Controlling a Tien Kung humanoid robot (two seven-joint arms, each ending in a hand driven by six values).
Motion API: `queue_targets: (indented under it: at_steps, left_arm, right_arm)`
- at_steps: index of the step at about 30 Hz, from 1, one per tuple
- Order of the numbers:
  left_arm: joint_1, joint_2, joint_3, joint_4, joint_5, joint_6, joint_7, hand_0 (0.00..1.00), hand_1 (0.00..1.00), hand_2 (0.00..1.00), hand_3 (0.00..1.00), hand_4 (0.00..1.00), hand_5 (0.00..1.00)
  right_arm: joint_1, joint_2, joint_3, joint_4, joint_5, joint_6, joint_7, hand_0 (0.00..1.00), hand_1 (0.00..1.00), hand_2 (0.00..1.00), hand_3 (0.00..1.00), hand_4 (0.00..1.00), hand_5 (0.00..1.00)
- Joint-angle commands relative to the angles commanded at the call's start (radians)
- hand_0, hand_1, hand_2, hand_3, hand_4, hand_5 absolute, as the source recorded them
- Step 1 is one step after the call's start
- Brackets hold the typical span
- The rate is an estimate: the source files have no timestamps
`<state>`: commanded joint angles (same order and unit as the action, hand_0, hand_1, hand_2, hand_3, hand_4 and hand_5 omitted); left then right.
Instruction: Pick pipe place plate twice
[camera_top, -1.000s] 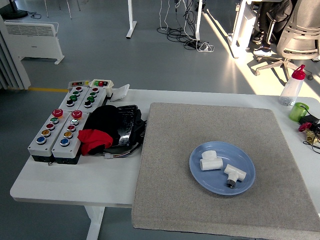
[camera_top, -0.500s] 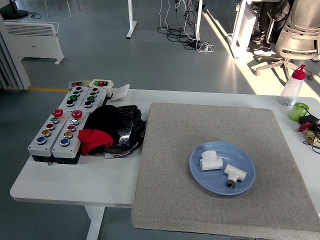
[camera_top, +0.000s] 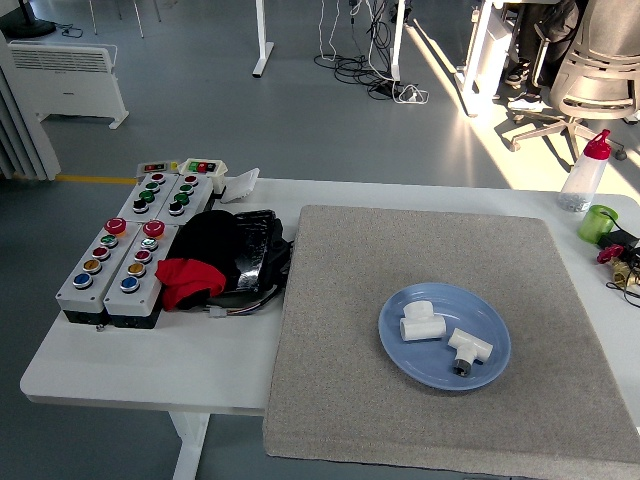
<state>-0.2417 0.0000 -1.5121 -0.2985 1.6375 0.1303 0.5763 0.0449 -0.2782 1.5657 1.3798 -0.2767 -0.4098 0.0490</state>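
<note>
Neither robot hand shows in the head view, so their state cannot be told. Two white pipe fittings lie on the blue plate, which sits on the grey mat: one pipe fitting toward the plate's left, the other pipe fitting just right of it, apart. Left of the mat lie a black-and-red bundle and grey button boxes.
</note>
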Motion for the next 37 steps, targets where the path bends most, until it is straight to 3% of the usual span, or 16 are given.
queue_targets:
  at_steps: [37]
  left_arm:
    - [-0.016,0.0,0.01,0.004,-0.02,0.004,-0.008,0.584,0.577,0.584,0.486,0.409,0.998]
  right_arm:
    - [0.006,0.004,0.003,0.006,0.01,-0.002,-0.004,0.757,0.711,0.733,0.728,0.479,0.573]
